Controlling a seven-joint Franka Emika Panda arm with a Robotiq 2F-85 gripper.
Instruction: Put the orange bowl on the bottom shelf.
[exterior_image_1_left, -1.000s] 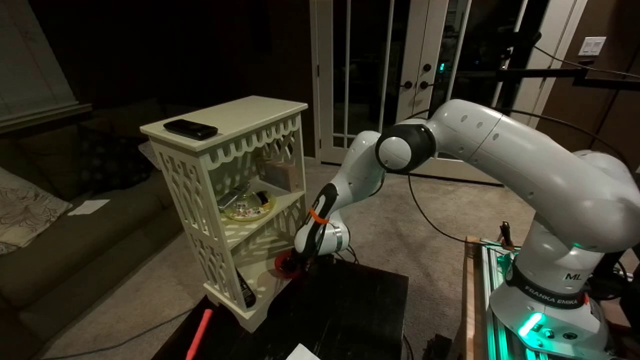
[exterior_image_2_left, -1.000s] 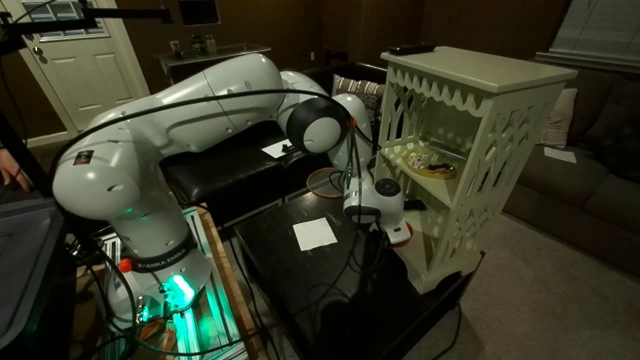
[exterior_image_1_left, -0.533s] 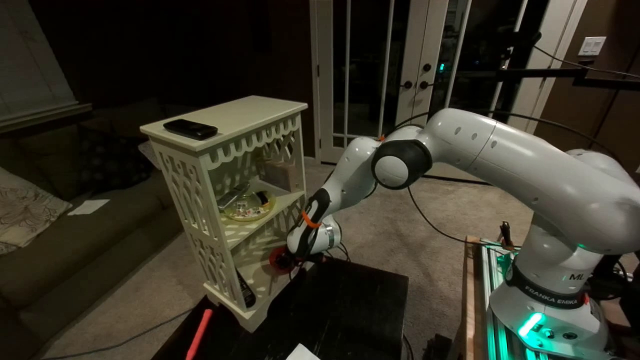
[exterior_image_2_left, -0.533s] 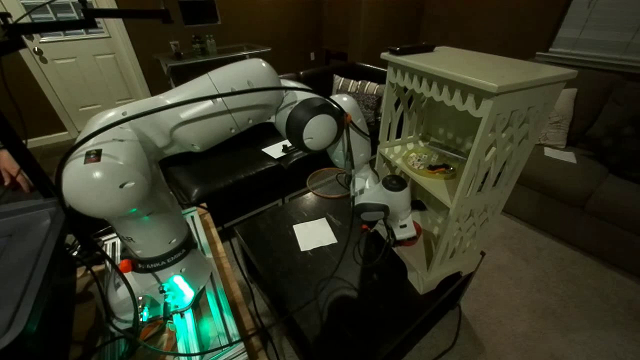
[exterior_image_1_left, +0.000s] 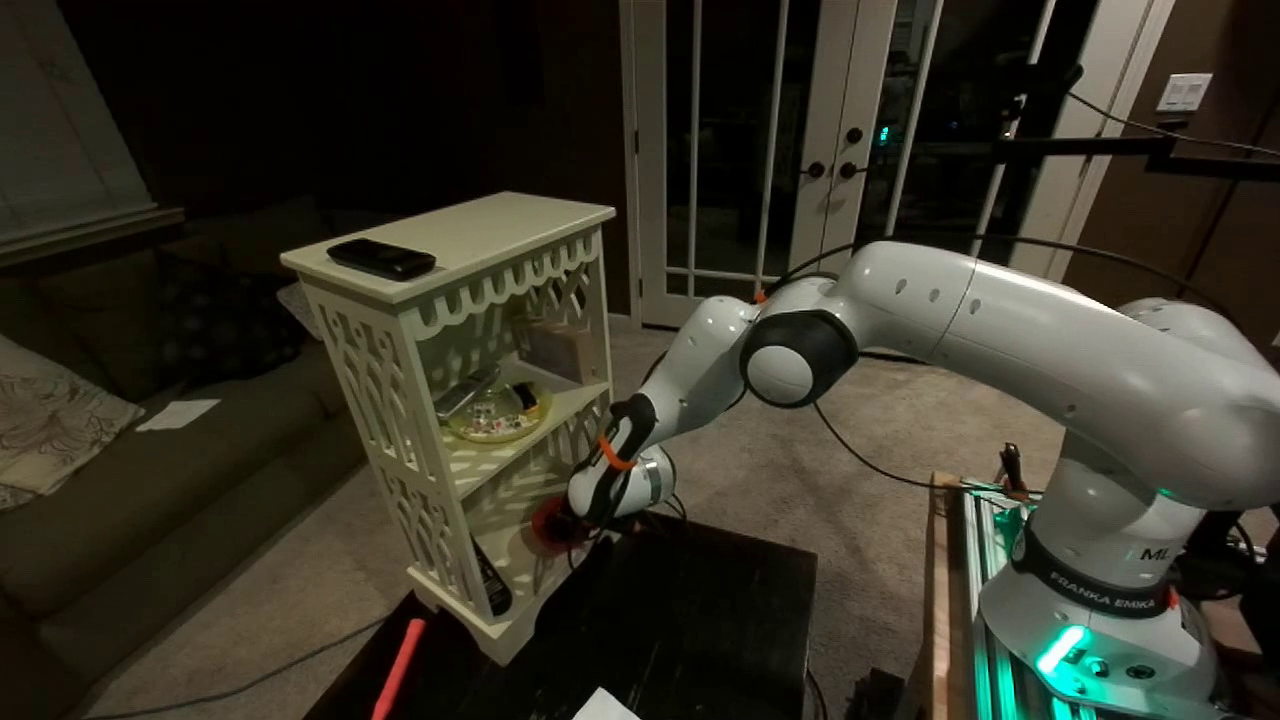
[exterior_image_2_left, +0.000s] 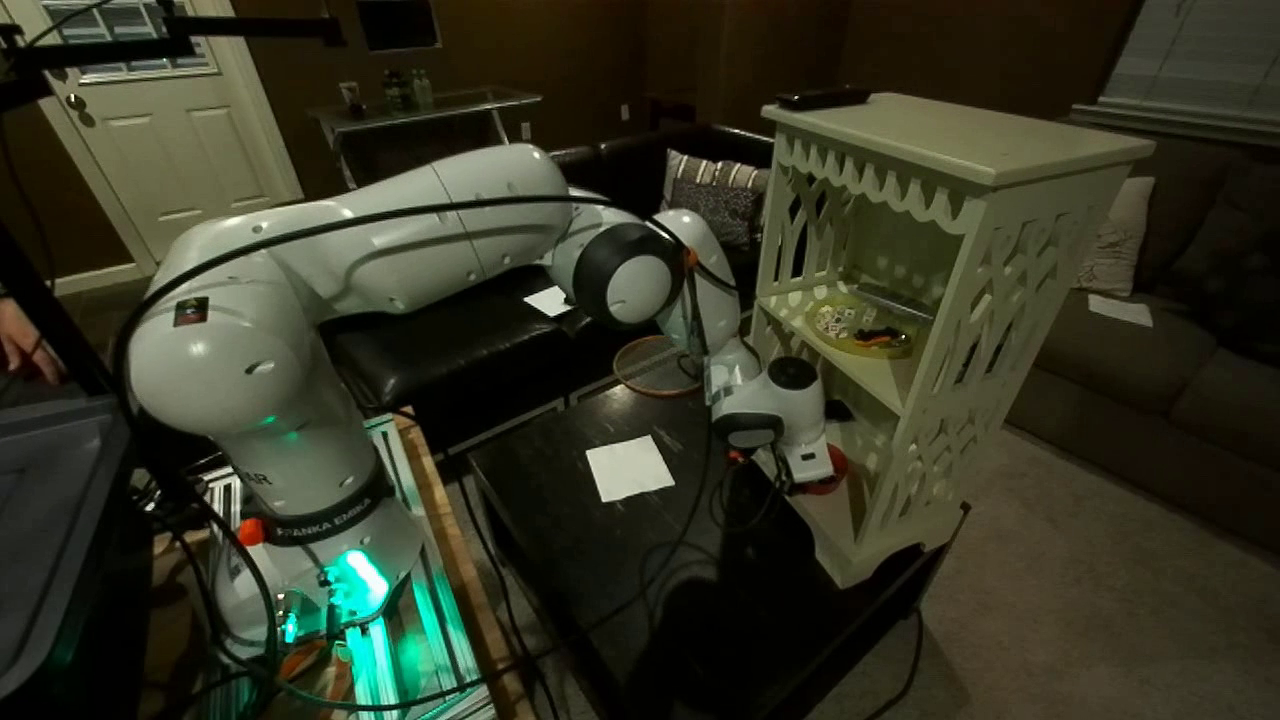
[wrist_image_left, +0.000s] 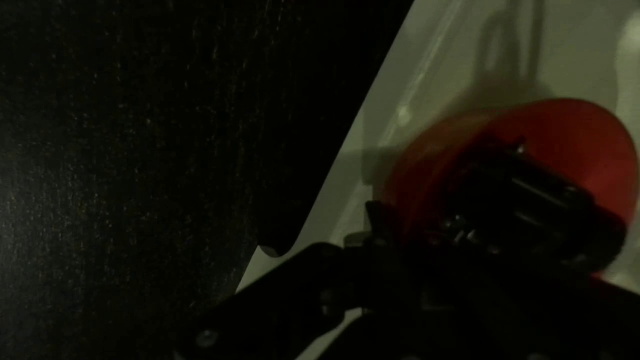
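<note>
Presently, taking 12 o'clock as the top of each view, the robot arm reaches, in an exterior view, from its base toward 9 o'clock, over the black table. The cream stand is upright on that table, between 9 and 10 o'clock from the arm's base. Its bottom shelf carries a slim dark remote toward 7 o'clock. The gripper appears clamped on the wall of the orange bowl, one finger inside and one outside, though the contact itself is lost in darkness. The bowl is over the bottom shelf near its open front, the table showing toward 9 o'clock in the wrist view; whether its base touches the board cannot be told. Hazards, by judgement: release while the bowl leans could let it rock or roll off the front edge; lifting straight up too soon could strike the middle tier; a push toward 8 o'clock could knock the remote. As to attitude, the mouth appears open toward the wrist view and tipped toward 2 o'clock, outer wall showing at 9 to 10. Being round, the bowl has no true long axis; its visible outline runs longest from about 9 to 3 o'clock.
</note>
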